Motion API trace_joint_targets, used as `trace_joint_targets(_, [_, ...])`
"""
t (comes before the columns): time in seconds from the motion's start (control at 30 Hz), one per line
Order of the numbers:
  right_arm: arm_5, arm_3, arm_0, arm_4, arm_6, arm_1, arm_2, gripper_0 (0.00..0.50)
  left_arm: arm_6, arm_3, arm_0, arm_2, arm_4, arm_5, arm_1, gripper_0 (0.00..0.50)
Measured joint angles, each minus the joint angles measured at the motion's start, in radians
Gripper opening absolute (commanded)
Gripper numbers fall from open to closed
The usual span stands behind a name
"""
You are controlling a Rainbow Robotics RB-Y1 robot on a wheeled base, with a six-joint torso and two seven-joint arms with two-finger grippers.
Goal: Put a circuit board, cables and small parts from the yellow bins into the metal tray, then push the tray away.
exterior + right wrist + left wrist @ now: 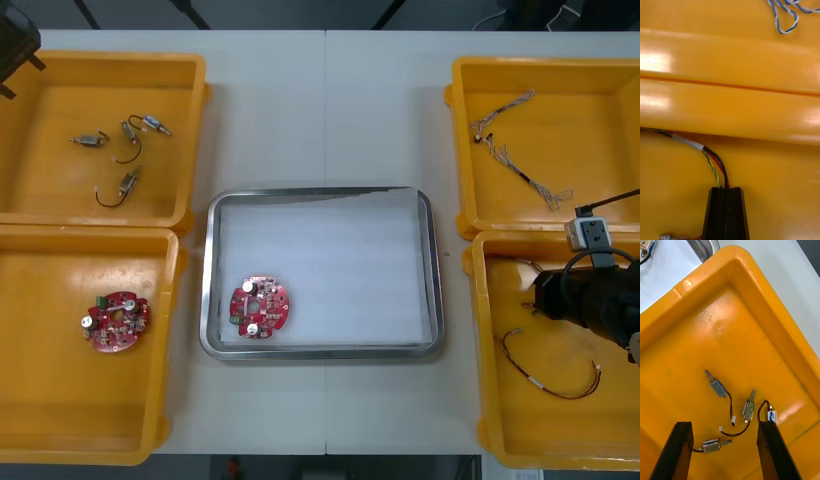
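My right gripper (548, 297) is low in the near right yellow bin (500, 420). In the right wrist view its fingers (726, 188) are pressed together on the end of a red and yellow cable (715, 165), whose wires run out from between the tips. That cable loops over the bin floor (552, 378). A round red circuit board (260, 306) lies in the metal tray (322, 196), at its near left corner. My left gripper (724, 424) hangs open above several small metal parts (718, 387) in the far left bin (190, 130).
A second red circuit board (116, 321) lies in the near left bin (170, 300). The far right bin (460, 150) holds a twisted blue and white cable (520, 150), seen beyond the bin wall in the right wrist view (784, 17).
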Motion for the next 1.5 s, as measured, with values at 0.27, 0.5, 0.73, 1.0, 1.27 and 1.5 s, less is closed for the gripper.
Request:
trace_joint_targets(0.27, [0.264, -0.167, -0.008, -0.067, 0.032, 0.000, -0.068, 0.000, 0.001, 0.135, -0.008, 0.000, -0.033, -0.118, -0.058, 0.500])
trace_joint_targets(0.5, [0.431, -0.251, -0.008, -0.181, 0.090, 0.000, -0.187, 0.000, 0.010, 0.209, -0.008, -0.027, -0.030, -0.229, -0.095, 0.500])
trace_joint_targets(0.73, [0.536, -0.279, -0.008, -0.288, 0.112, 0.000, -0.275, 0.000, 0.127, 0.255, -0.009, -0.102, -0.030, -0.288, -0.116, 0.500])
trace_joint_targets(1.0, [0.621, -0.286, -0.008, -0.329, 0.163, 0.000, -0.323, 0.000, 0.167, 0.333, -0.009, -0.106, 0.010, -0.322, -0.139, 0.500])
trace_joint_targets(1.27, [0.633, -0.286, 0.001, -0.328, 0.200, 0.000, -0.324, 0.000, 0.167, 0.411, -0.009, -0.110, 0.063, -0.434, -0.171, 0.500])
trace_joint_targets(1.5, [0.633, -0.286, 0.027, -0.326, 0.216, 0.000, -0.324, 0.000, 0.167, 0.413, -0.009, -0.175, 0.076, -0.441, -0.174, 0.500])
